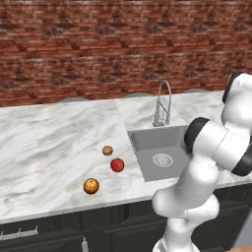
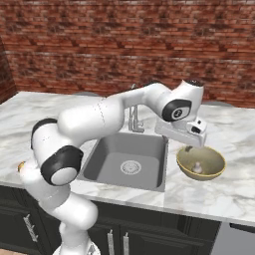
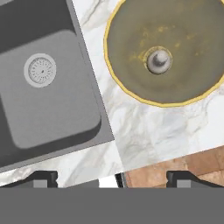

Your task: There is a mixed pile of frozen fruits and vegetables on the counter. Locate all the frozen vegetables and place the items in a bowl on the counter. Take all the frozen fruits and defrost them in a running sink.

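Left of the sink (image 1: pixel 162 152): one red ball (image 1: pixel 117 165) and two orange balls (image 1: pixel 107 150) (image 1: pixel 91 185). Right of it: one bowl (image 2: pixel 185 167) holding one mushroom (image 2: pixel 197 168).

Soft, even light is filling all my views, with no glare or hard shadows. The counter (image 1: pixel 59 142) is showing bright and clean; the sink (image 2: pixel 127 159) is shading only faintly at its walls. Edges are rendering crisp, slightly pixelated, without blur or bending. The bowl (image 3: pixel 127 87) is looking dull inside.
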